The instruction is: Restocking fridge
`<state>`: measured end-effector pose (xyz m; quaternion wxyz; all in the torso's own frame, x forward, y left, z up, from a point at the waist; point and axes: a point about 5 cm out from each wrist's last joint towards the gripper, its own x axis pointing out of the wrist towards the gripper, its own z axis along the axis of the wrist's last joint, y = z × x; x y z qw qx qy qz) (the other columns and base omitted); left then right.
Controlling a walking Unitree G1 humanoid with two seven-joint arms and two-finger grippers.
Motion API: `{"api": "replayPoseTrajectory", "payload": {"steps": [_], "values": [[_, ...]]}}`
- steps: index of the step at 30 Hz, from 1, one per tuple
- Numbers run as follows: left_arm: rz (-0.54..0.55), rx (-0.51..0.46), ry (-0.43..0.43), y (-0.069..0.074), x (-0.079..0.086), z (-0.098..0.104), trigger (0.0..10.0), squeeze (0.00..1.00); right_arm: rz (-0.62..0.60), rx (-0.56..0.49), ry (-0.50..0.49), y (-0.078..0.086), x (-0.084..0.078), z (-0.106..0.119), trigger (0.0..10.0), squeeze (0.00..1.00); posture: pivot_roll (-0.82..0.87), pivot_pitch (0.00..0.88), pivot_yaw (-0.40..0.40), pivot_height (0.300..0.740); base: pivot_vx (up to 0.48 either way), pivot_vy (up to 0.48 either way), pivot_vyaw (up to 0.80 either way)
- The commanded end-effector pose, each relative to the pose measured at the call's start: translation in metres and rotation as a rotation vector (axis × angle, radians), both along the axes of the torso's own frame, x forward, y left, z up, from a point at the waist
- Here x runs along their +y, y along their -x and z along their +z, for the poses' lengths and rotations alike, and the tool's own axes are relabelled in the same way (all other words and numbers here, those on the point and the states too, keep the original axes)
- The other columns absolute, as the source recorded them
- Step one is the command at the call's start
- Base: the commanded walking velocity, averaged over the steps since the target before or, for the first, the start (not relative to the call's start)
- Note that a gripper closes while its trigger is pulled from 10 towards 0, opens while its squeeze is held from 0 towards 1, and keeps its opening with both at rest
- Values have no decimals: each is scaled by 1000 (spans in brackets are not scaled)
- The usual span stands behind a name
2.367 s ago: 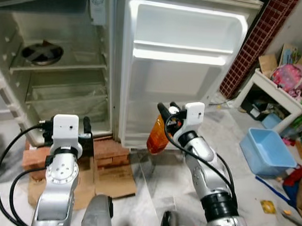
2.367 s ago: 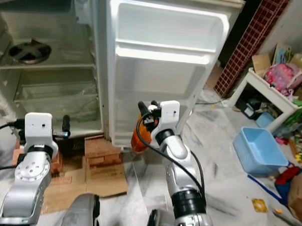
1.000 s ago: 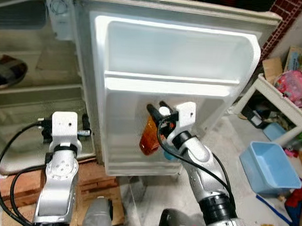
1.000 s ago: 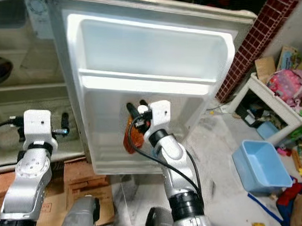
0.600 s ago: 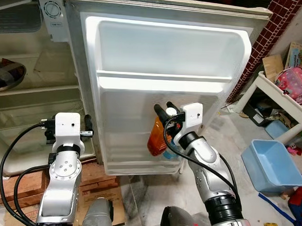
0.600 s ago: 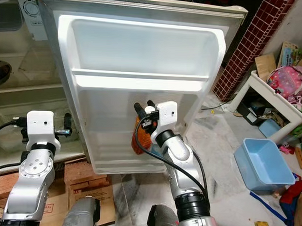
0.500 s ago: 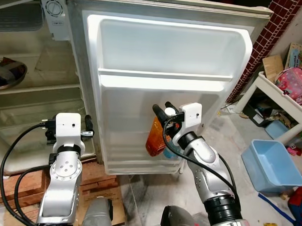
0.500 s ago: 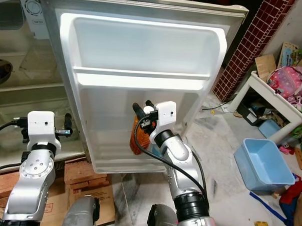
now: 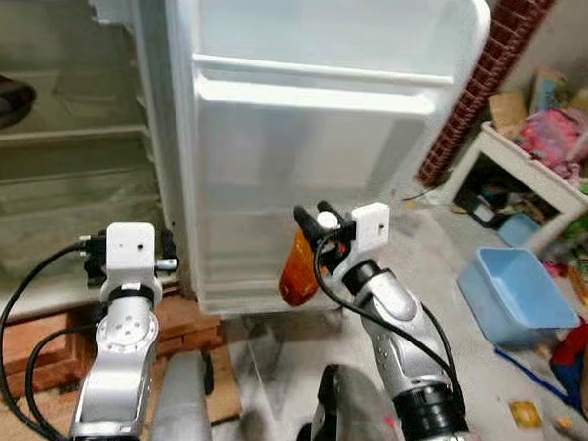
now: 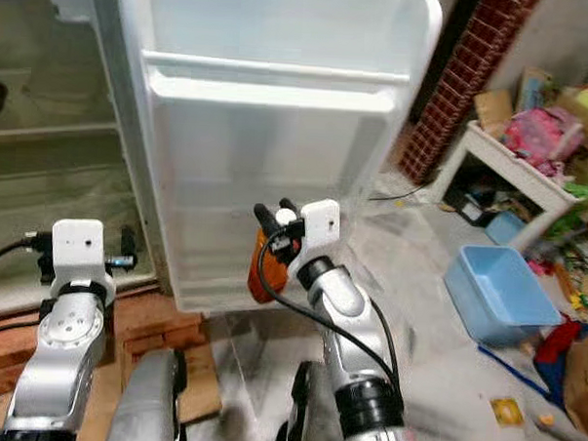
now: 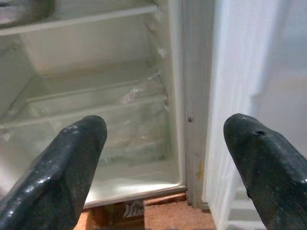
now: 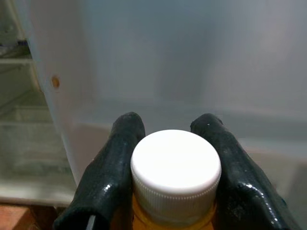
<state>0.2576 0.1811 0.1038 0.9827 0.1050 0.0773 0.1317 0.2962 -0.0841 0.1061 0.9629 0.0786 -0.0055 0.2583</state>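
Note:
An orange bottle (image 9: pixel 298 264) with a white cap (image 12: pixel 175 163) hangs upright in my right gripper (image 9: pixel 318 220), which is shut on its neck just below the cap. It is held close in front of the lower part of the open white fridge door (image 9: pixel 316 153), below the door shelf (image 9: pixel 324 85). In the right wrist view the black fingers (image 12: pixel 120 158) clasp both sides of the cap. My left gripper (image 11: pixel 163 158) is open and holds nothing. It points at the fridge's lower compartment (image 11: pixel 96 110), beside the door's hinge edge.
The fridge interior (image 9: pixel 71 181) has glass shelves, and a dark bowl (image 9: pixel 7 86) sits on one. Bricks and cardboard (image 9: pixel 187 318) lie under the fridge. At the right are a blue bin (image 9: pixel 515 294), a white table (image 9: pixel 516 162) with toys, and a brick pillar (image 9: pixel 485 82).
The whole view has shifted downward, so the camera moved. The bottle stays in my right gripper and now sits lower against the door. The left gripper is still open.

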Motion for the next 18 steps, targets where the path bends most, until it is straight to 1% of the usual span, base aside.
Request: {"api": "replayPoseTrajectory", "payload": {"steps": [1, 7, 9, 15, 17, 18], "values": [[28, 20, -8, 3, 4, -4, 10000, 0, 4, -43, -5, -4, 0, 12, 10000, 0, 103, 0, -88, 562, 0, 0, 0], [48, 29, -30, 4, 7, -4, 10000, 0, 16, -49, 1, -4, 2, 12, 10000, 0, 101, 0, -85, 562, 0, 0, 0], [52, 34, -25, 4, 7, -5, 10000, 0, 19, -51, 2, -5, 3, 13, 10000, 0, 100, 0, -86, 562, 0, 0, 0], [61, 40, -26, 5, 8, -6, 10000, 0, 26, -52, -3, -4, 5, 14, 10000, 0, 99, 0, -87, 527, 0, 0, 0], [62, 41, -26, 5, 8, -7, 10000, 0, 32, -45, 2, -5, 6, 14, 10000, 0, 98, 0, -88, 527, 0, 0, 0], [65, 41, -25, 5, 8, -7, 10000, 0, 75, -63, 7, -2, 11, 15, 10000, 0, 97, 0, -89, 527, 0, 0, 0]]}}
